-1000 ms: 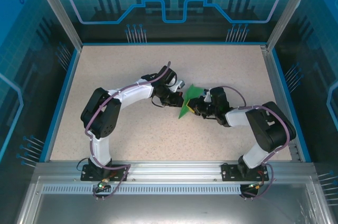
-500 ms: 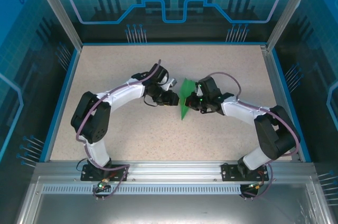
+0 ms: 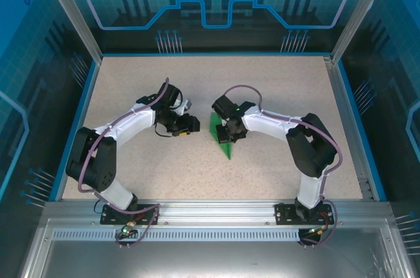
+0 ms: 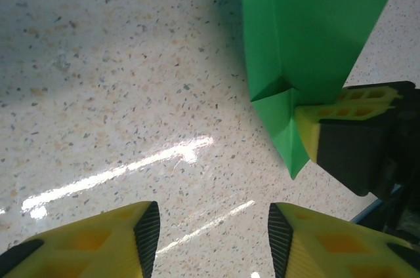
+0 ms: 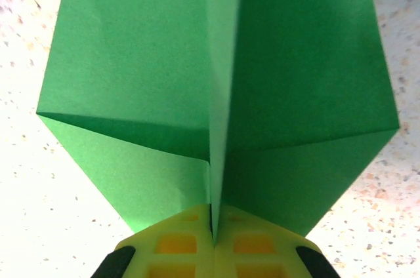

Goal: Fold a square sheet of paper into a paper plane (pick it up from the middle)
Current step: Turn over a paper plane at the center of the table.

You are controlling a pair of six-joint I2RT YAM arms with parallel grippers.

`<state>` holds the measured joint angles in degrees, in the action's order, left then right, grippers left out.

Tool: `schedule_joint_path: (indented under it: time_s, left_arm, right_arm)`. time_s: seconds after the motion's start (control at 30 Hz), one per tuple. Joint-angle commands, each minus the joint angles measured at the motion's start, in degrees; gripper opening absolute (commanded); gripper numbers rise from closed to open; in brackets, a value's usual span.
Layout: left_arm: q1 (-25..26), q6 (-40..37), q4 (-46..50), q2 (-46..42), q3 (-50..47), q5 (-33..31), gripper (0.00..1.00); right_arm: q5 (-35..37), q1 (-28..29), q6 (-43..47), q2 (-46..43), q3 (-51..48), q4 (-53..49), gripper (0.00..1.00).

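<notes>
The right arm (image 3: 275, 120) is reaching in from the right side of the frame toward the middle, and its jaws are clenched on the paper plane (image 3: 216, 128). In the top view, the bright green folded paper is sitting just left of the black wrist, a little below the centre of the frame, with its pointed end aiming toward the bottom edge. I cannot tell whether that point is touching the speckled surface (image 3: 275, 81) or hanging just above it.

In the right wrist view, the two yellow pads (image 5: 177, 245) are pressing tight together at the bottom centre, pinching the upright middle fold. Above them the paper plane (image 5: 131, 61) is spreading out to both sides as two flat green flaps, each showing a slanting crease that is running down toward the pinched fold.

The left arm (image 3: 128, 124) is bending in from the left side of the frame. Its jaws are standing released, near the paper but apart from it, on its left. In the left wrist view, the yellow pads (image 4: 98, 238) are lying at the bottom edge with a clear gap between them, and bare surface (image 4: 98, 61) is showing through that gap. The paper plane (image 4: 308, 29) is filling the upper right of that view, and one yellow pad (image 4: 341, 111) of the right jaws is gripping it at the right edge.
</notes>
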<state>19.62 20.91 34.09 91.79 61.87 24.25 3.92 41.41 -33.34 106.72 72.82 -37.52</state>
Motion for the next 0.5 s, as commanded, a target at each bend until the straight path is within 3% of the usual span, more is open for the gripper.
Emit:
schedule_joint_path:
  time_s: [0.0, 0.27, 0.47]
  left_arm:
    - [-1.1, 0.7, 0.9, -2.2, -1.0, 0.3, 0.53]
    - [-1.2, 0.3, -0.7, -1.8, -0.8, 3.1, 0.65]
    - [-1.2, 0.4, -1.7, -3.3, -0.3, 2.8, 0.73]
  right_arm:
    - [1.7, 1.1, 1.5, 1.9, 2.7, -4.4, 0.05]
    - [1.4, 1.5, 1.0, 1.7, 3.7, -5.2, 0.26]
    - [1.3, 1.2, 1.2, -3.0, 3.6, -6.5, 0.36]
